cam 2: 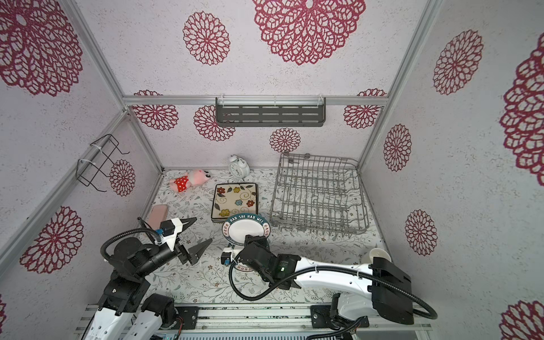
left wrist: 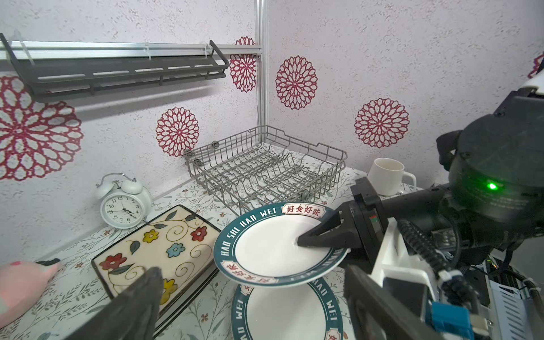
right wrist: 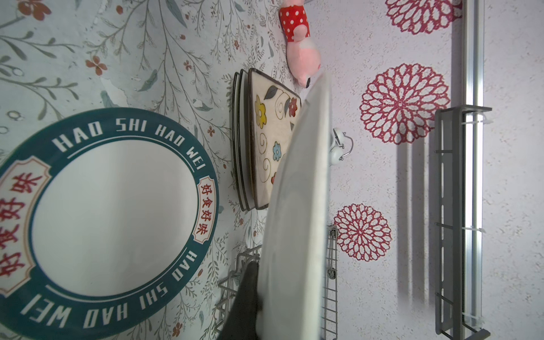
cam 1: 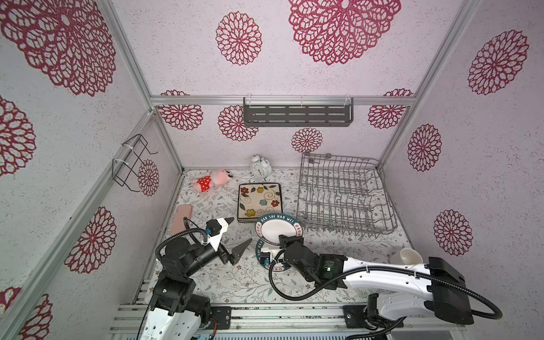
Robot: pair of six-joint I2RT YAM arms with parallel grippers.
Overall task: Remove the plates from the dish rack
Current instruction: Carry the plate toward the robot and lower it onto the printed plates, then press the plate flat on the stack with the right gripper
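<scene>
My right gripper (cam 1: 283,237) is shut on the near rim of a round white plate with a teal lettered rim (cam 1: 276,228) (left wrist: 265,250). It holds that plate tilted, a little above a second round plate (left wrist: 282,312) (right wrist: 112,217) lying flat on the table. Just behind them lies a stack of square plates with a cream flower-painted one on top (cam 1: 259,201) (cam 2: 235,201). The grey wire dish rack (cam 1: 344,194) (cam 2: 318,194) stands at the back right with no plate in it. Left of the round plates, my left gripper (cam 1: 240,230) (cam 2: 203,229) hovers open and holds nothing.
A white alarm clock (cam 1: 261,167) and a pink plush toy (cam 1: 210,181) sit by the back wall. A pink flat case (cam 1: 182,219) lies at the left edge. A white mug (cam 1: 407,256) stands at the right. A dark slotted shelf (cam 1: 297,113) hangs on the back wall.
</scene>
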